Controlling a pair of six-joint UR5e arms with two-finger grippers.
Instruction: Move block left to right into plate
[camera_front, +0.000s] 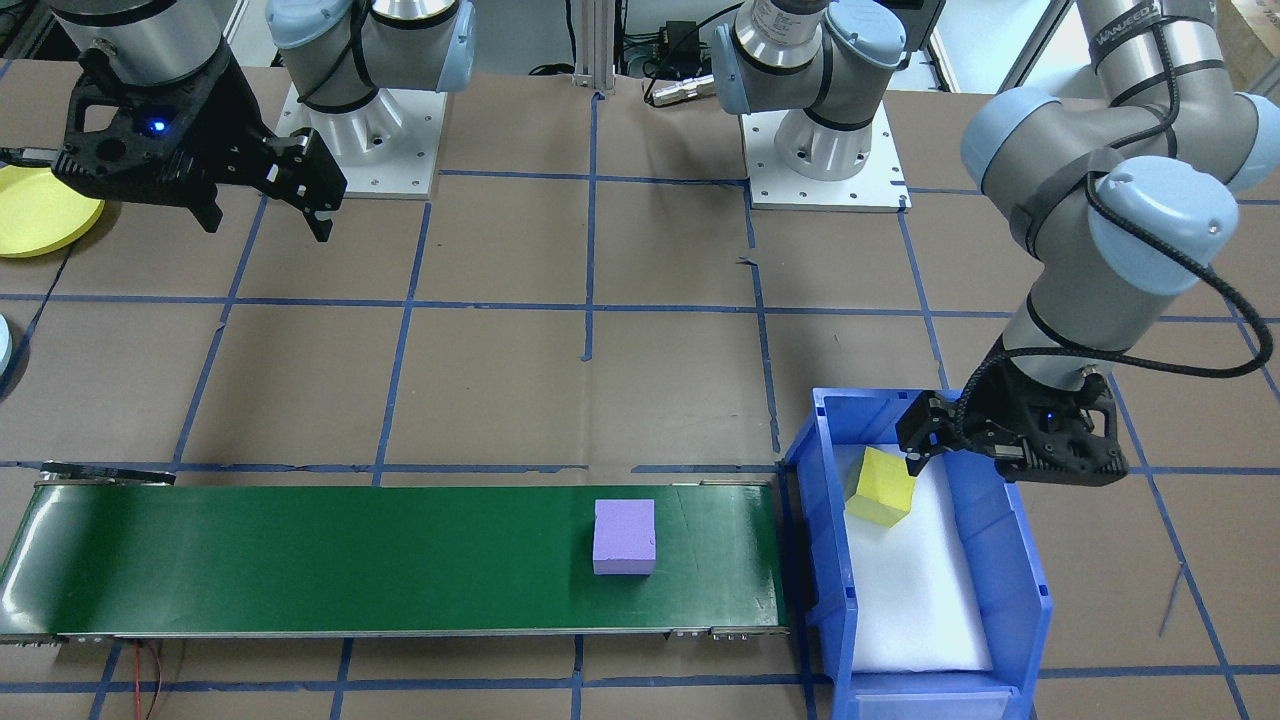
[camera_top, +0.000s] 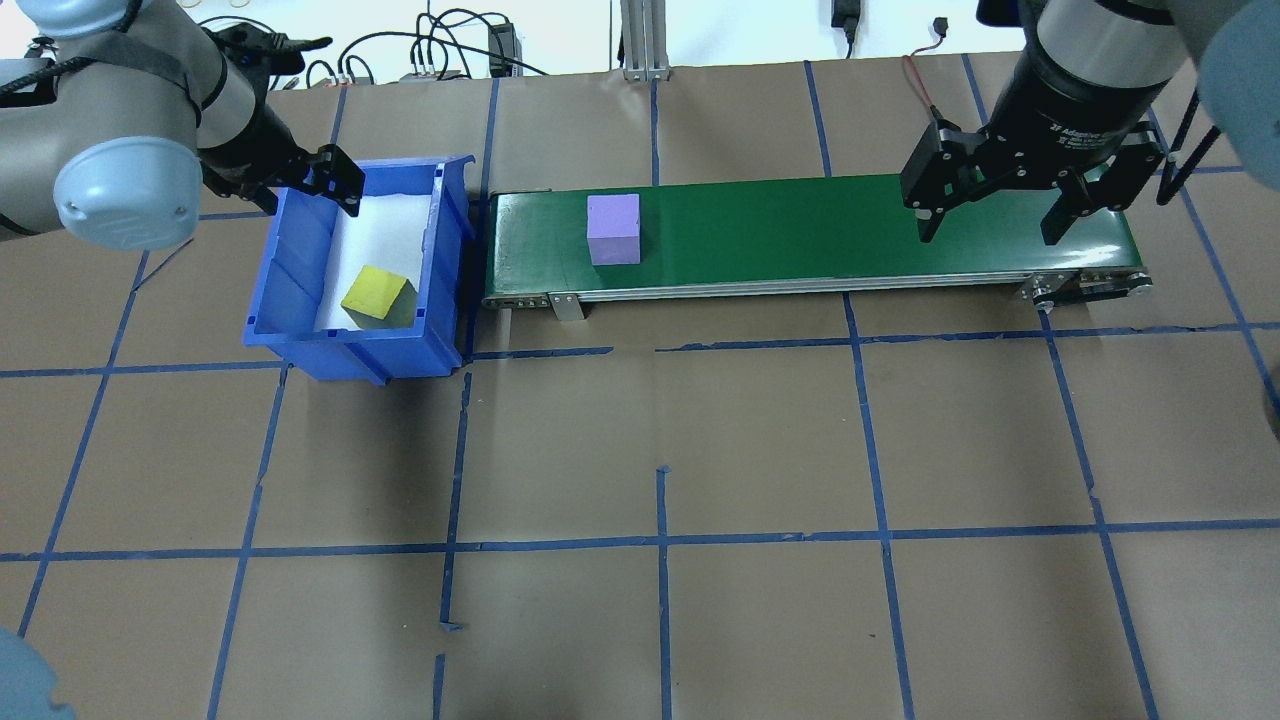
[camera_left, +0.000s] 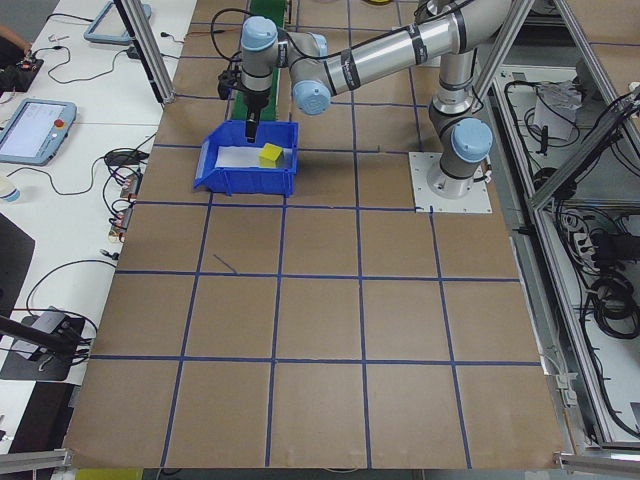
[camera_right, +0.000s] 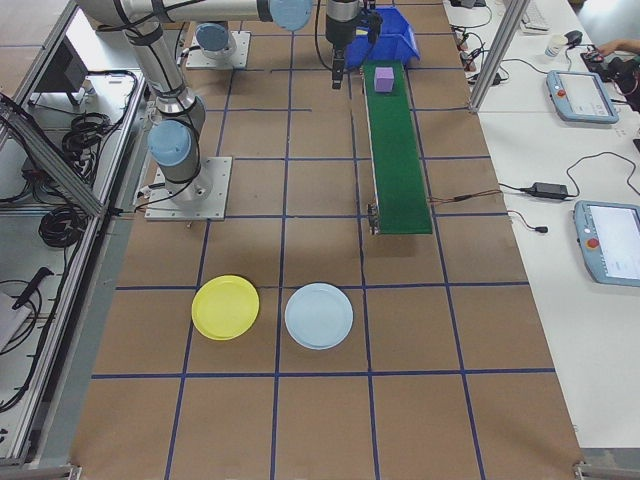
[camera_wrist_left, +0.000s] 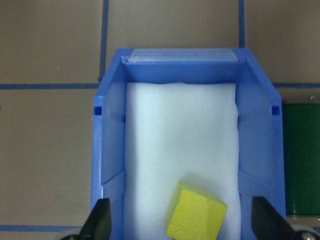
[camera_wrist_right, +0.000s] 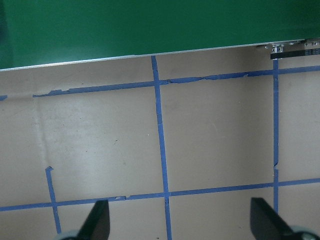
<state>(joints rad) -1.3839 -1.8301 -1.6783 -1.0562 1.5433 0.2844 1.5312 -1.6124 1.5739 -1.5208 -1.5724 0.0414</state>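
While the purple foam block (camera_top: 613, 228) lies flat on the green conveyor belt (camera_top: 800, 232), near the belt's end by the blue bin (camera_top: 300, 330) and well clear of both belt edges, the yellow foam block (camera_top: 378, 296) sits tilted on the white padding inside that bin, toward the corner nearest the robot and the belt. The left hand (camera_wrist_left: 182, 225) hangs over the far rim of the bin with its fingers (camera_wrist_left: 98, 220) spread wide and nothing between them; the yellow block lies just below and between them in the wrist view, not touched. The bin's walls rise close on both sides of the block, with open padding beyond it toward the bin's far end.

The right hand (camera_top: 993, 215) hovers above the bench on the robot's side of the belt, fingers apart and empty; its wrist camera looks down on bare brown bench (camera_wrist_right: 100, 145) crossed by blue tape lines and the belt's metal edge.

The yellow plate (camera_right: 225, 307) rests flat on the bench well beyond the belt's far end on the robot's right, with a pale blue plate (camera_right: 319, 316) just beside it, apart. Open bench surrounds both plates. Cables, tablets and aluminium frame posts line the room's sides.
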